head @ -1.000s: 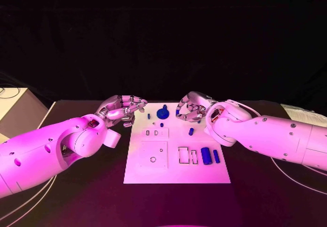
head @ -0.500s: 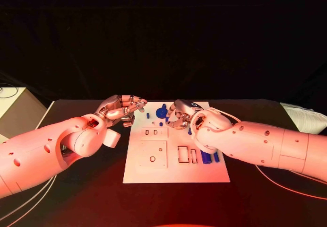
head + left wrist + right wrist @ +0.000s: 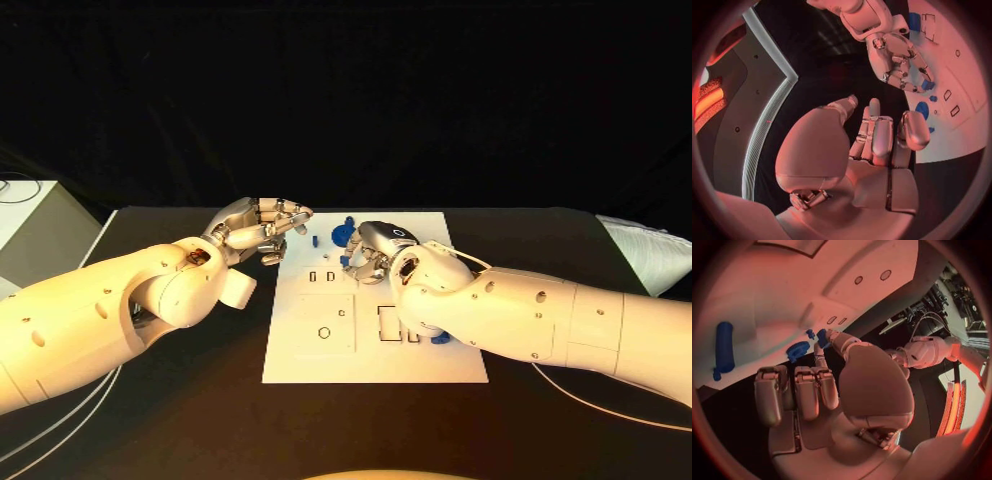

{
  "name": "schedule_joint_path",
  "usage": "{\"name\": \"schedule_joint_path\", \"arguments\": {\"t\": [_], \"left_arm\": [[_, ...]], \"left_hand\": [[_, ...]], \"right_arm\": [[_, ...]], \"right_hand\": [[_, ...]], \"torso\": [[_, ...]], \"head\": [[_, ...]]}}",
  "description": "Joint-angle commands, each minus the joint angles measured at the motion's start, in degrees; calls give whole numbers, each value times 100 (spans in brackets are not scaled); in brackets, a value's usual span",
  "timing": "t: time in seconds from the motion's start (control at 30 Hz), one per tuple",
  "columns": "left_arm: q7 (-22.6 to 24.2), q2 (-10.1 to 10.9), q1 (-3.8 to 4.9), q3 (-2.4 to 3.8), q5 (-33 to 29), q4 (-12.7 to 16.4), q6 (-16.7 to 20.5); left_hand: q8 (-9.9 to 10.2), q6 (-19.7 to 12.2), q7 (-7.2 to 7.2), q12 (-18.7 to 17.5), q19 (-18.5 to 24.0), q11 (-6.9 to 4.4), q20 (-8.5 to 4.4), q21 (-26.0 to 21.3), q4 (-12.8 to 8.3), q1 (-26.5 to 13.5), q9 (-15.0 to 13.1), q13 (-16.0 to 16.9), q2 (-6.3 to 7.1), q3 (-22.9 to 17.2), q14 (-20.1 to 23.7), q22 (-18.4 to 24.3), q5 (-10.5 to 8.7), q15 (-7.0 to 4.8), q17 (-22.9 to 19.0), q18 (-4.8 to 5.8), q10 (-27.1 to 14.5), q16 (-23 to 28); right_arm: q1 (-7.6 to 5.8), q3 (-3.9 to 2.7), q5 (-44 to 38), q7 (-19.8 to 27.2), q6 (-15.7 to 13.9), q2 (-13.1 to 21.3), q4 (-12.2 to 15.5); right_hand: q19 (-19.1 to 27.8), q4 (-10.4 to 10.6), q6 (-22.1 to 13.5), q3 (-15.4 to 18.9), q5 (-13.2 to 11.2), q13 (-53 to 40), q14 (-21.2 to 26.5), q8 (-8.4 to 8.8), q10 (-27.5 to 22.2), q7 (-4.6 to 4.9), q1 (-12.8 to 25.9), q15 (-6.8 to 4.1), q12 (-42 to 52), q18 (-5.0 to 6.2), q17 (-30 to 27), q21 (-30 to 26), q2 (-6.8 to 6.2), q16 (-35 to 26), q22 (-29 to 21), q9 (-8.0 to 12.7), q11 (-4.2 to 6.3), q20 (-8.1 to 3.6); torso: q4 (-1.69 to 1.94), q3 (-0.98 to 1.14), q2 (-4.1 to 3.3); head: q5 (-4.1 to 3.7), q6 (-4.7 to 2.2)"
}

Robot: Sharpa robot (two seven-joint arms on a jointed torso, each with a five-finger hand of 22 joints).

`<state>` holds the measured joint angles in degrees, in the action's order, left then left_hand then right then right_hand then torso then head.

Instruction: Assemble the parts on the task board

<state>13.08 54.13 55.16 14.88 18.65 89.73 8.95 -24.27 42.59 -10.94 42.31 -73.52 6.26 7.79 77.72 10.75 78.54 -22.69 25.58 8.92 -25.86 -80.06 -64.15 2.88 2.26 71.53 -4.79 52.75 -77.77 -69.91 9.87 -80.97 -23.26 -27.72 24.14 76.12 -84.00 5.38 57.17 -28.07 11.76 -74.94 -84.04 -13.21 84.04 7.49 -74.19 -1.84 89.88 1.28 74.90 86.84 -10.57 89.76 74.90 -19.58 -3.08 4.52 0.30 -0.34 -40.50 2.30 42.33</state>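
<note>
The task board lies flat in the middle of the black surface, between the two arms. The right robot hand is over its far half, fingers curled downward, and pinches a small blue part at its fingertips; the right wrist view shows this piece at the tip of one extended finger, close above the white plate. Just beyond that hand a round blue toothed part sits on the board, with a tiny blue piece beside it. Behind the hand, toward the robot and partly hidden by the right forearm, a blue cylinder lies on the plate next to the rectangular cut-outs. The left robot hand hangs at the board's far left corner, fingers bent inward, with nothing in them.
</note>
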Motion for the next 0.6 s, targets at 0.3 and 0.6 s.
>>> {"name": "schedule_joint_path", "arguments": {"t": [0.3, 0.6], "left_arm": [[-12, -4, 1, 3, -18, 11, -48], [-16, -27, 0, 3, -18, -18, -67]], "left_hand": [[-29, 9, -18, -18, -48, 2, -4, 33, -10, -9, -6, -13, -43, -29, -27, -5, -7, -8, 8, -51, 49, -34], [-29, 9, -18, -18, -48, 2, -4, 33, -10, -9, -6, -13, -43, -29, -27, -5, -7, -8, 8, -51, 49, -34]], "right_arm": [[117, 4, -383, -101, -176, -94, -28], [154, 4, -408, -81, -202, -112, -19]], "right_hand": [[-413, -45, -12, -18, -14, -1506, -581, -23, 596, -8, -29, -10, 12, -51, 1444, 24, -31, -4, 1329, -8, 10, -23], [-412, -48, -10, -19, -10, -1506, -581, -24, 596, -6, -28, -10, 12, -50, 1444, 22, -32, -4, 1328, -9, 10, -22]], "torso": [[-5, -6, 1], [-10, 0, 7]], "head": [[41, 44], [40, 74]]}}
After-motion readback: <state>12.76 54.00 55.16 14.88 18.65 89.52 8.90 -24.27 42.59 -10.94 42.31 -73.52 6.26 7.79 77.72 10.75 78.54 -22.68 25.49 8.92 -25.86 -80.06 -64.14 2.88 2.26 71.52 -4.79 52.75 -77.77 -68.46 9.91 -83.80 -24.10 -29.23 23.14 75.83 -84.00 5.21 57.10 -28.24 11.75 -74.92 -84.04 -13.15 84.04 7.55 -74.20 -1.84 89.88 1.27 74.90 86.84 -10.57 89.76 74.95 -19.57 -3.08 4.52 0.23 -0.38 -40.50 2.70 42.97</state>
